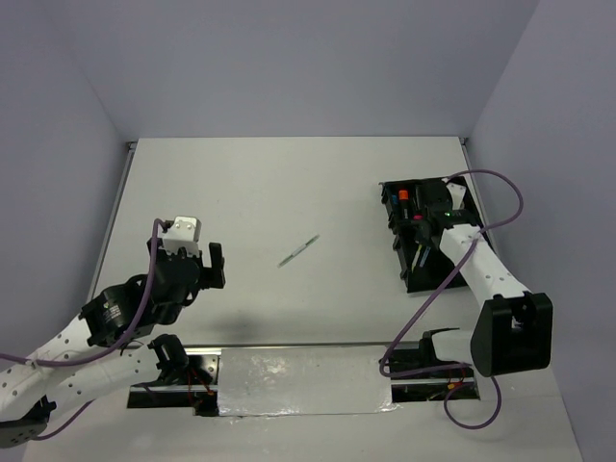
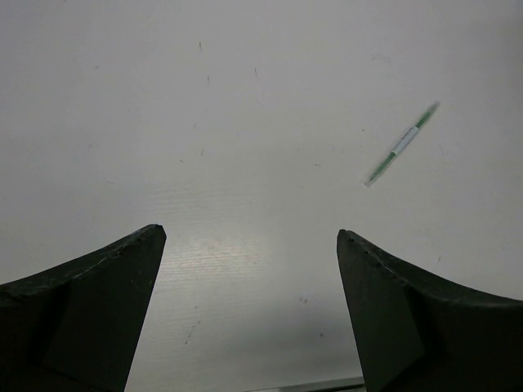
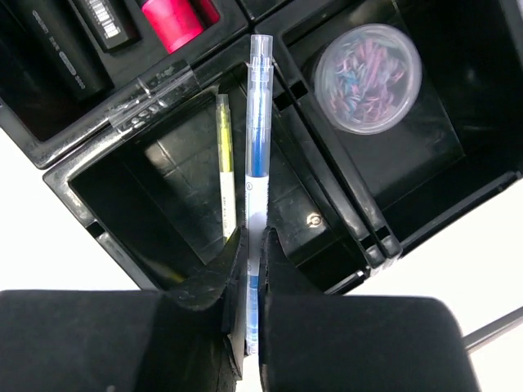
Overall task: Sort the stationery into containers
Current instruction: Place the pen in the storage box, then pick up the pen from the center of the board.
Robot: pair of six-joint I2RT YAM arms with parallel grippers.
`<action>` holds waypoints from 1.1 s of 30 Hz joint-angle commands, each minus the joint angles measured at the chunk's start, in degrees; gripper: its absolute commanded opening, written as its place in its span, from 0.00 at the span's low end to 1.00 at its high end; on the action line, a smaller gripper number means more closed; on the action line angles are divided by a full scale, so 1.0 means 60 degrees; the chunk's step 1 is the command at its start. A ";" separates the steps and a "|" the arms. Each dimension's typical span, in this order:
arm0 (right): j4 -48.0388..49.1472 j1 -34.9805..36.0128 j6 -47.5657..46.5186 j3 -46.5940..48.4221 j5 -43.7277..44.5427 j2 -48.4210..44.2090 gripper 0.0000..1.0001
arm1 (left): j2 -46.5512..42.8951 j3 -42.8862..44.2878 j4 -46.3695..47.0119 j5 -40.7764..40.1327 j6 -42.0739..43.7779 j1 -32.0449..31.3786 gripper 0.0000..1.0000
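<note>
Hanging over the black organiser tray (image 3: pixel 343 204), the right pincer (image 3: pixel 248 245) is clamping a slim blue-cored pen (image 3: pixel 256 139) above the compartment holding a yellow stick (image 3: pixel 225 163). The left pincer (image 2: pixel 249 245) is standing wide apart over the worktop (image 2: pixel 163 122), a green-banded pen (image 2: pixel 400 143) lying ahead of it.

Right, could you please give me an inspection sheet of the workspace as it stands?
Surface: white table, a few small specks.
Job's things: loose pen mid-table; black organiser tray at the right, holding a yellow pen, a pink highlighter and a round tub of coloured bits.
Clutter: nothing seen.
Grippers: left gripper open, empty, over the table; right gripper shut on a blue pen above the yellow pen's compartment.
Cables: a purple cable loops along each arm.
Surroundings: plain walls.
</note>
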 commanded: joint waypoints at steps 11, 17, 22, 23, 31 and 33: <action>0.0803 -0.0037 -0.0150 -0.0381 -0.0434 0.0333 0.23 | 0.0043 -0.0035 0.0493 0.0195 0.0304 -0.0068 0.99; 0.0569 0.0007 -0.0106 -0.0249 -0.0463 -0.0047 0.47 | -0.0015 -0.0050 0.0508 0.0195 0.0304 -0.0054 0.99; 0.0379 0.0051 -0.0179 0.0043 -0.0521 -0.0443 0.49 | -0.0001 -0.0035 0.0508 0.0196 0.0318 -0.0054 0.99; 0.0262 0.0109 -0.0150 0.0117 -0.0551 -0.0516 0.49 | 0.0014 -0.0050 0.0508 0.0210 0.0318 -0.0054 0.99; 0.0188 0.3884 0.1924 0.1214 0.0104 -0.0753 1.00 | -0.0030 0.0038 0.0362 -0.0038 0.0128 -0.0054 0.99; -0.0002 0.5217 0.2601 0.1989 0.0691 0.0168 1.00 | -0.0044 0.0052 0.0318 -0.0141 0.0084 -0.0054 0.99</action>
